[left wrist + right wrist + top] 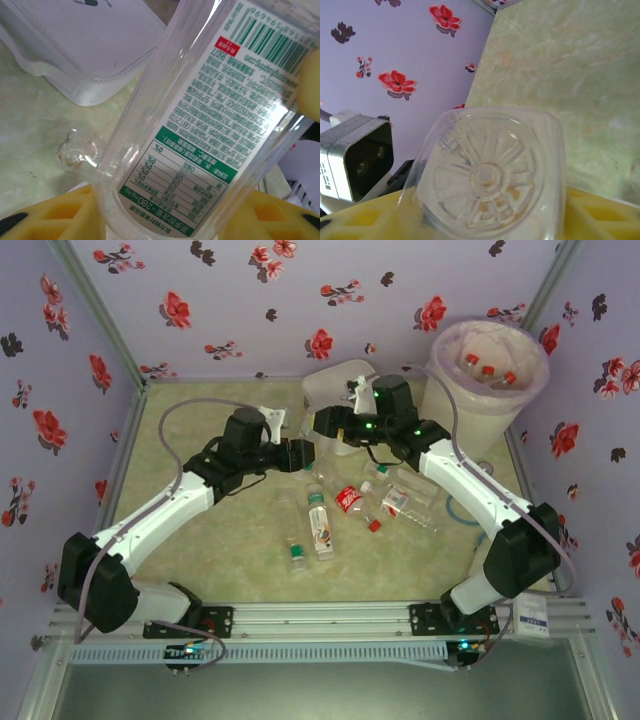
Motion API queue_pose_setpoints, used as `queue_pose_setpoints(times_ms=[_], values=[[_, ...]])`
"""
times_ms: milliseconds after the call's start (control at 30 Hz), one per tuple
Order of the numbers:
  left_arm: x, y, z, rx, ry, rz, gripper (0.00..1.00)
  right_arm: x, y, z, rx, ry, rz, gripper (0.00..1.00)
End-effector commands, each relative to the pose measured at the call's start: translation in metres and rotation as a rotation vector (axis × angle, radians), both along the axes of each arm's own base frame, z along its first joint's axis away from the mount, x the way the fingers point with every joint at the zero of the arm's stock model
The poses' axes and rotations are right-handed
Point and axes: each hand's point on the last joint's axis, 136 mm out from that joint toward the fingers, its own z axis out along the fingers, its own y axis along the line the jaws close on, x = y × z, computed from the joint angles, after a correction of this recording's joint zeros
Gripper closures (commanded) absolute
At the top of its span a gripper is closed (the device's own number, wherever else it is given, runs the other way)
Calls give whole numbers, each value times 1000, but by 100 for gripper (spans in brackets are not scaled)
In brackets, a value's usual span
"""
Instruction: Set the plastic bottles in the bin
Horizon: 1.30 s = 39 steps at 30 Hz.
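A clear plastic bottle [200,115] with a white and green label is clamped between my left gripper's [170,215] yellow fingers [55,215]. Its ribbed base [487,175] sits between the yellow fingers [360,220] of my right gripper [485,220], which grips the same bottle. The two grippers meet over the table's middle, left [303,455] and right [326,428]. The bin [440,352], a tall white bucket with a bag liner, stands at the far right with red-capped bottles [487,370] inside. Several more bottles [320,525] lie on the table below the grippers, one with a red label [350,498].
A flat white lidded box [335,385] sits just behind the grippers and appears close by in the left wrist view [85,45]. A clear bottle [80,150] lies beside it. Floral walls [300,300] enclose the table. A grey camera housing [360,155] is close on the left.
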Motion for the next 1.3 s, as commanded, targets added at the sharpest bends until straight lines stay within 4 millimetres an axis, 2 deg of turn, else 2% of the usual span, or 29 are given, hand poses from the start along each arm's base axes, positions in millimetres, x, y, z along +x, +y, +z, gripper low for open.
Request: queue_pose_setpoints(times_ms=[0, 67, 133, 167, 233, 300, 367, 467, 633, 733, 800, 900, 1000, 1133, 1267], values=[[-1, -10, 17, -52, -43, -45, 52, 3, -1, -2, -20, -15, -18, 44], [0, -11, 16, -50, -40, -45, 52, 4, -2, -1, -27, -22, -23, 48], [0, -11, 16, -53, -38, -42, 47, 6, -4, 4, -41, -43, -22, 55], [0, -10, 17, -55, -37, -40, 40, 7, -7, 8, -56, -58, -27, 57], [-1, -9, 17, -58, -36, -32, 20, 13, -20, 19, -104, -99, -51, 61], [-1, -5, 14, -47, -28, -17, 8, 20, -37, 37, -134, -145, -84, 63], [-1, -1, 11, -35, -25, 4, 3, 29, -61, 58, -156, -197, -139, 66], [-3, 6, 10, -30, -27, 30, 1, 43, -108, 96, -191, -290, -256, 72], [-3, 19, 5, -28, -19, 76, 0, 55, -204, 173, -335, -497, -555, 83], [-2, 22, 0, -32, -4, 88, 0, 59, -260, 207, -484, -590, -760, 87], [-3, 22, -4, -30, 7, 92, 0, 63, -287, 222, -579, -645, -868, 89], [-3, 24, -8, -29, 22, 104, 0, 79, -319, 227, -746, -692, -996, 93], [-4, 30, -13, -7, 43, 127, 0, 99, -339, 216, -886, -678, -1049, 93], [-5, 47, -23, 43, 93, 199, 0, 126, -348, 200, -985, -665, -1057, 93], [-13, 64, -39, 111, 164, 263, 0, 153, -351, 170, -1027, -596, -1011, 94]])
